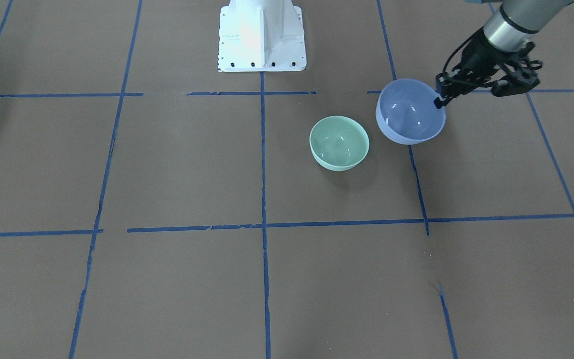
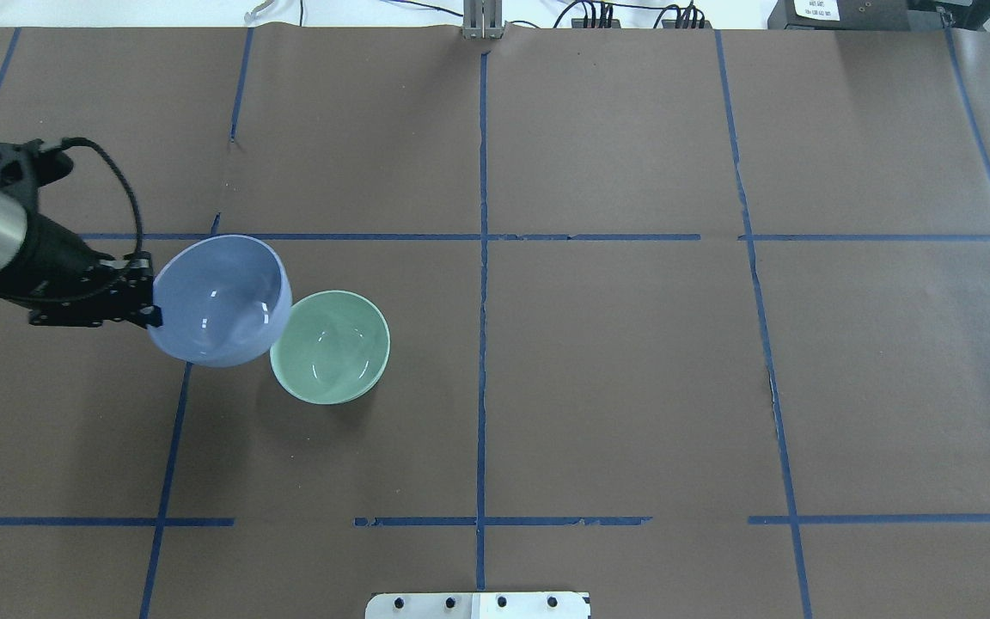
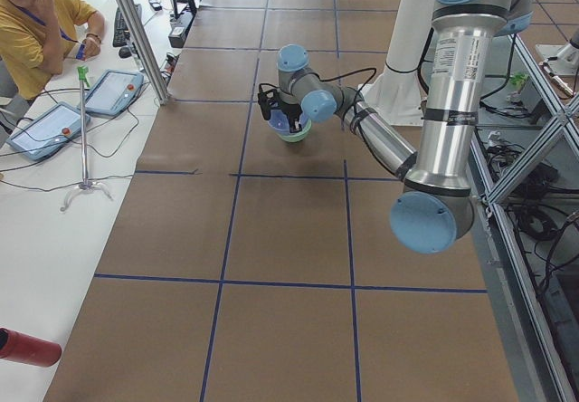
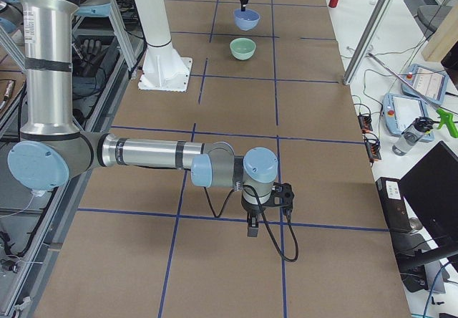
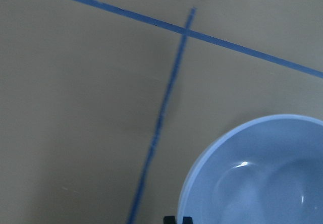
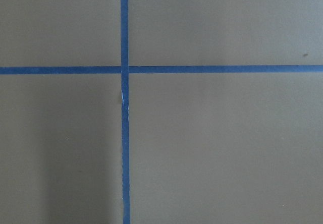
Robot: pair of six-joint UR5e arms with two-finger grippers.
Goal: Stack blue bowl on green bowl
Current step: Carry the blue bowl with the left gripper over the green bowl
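Fingers first: the left fingers (image 1: pixel 438 102) pinch the blue bowl (image 1: pixel 409 112) by its rim, holding it raised above the desk (image 1: pixel 167 174), just beside the green bowl (image 1: pixel 339 143), which sits upright on the desk. You can see the right fingers (image 4: pixel 252 228) low over the desk, well apart from both bowls; their spread you cannot tell.

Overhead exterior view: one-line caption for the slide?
Left gripper holds the blue bowl by its rim, raised right beside the green bowl.
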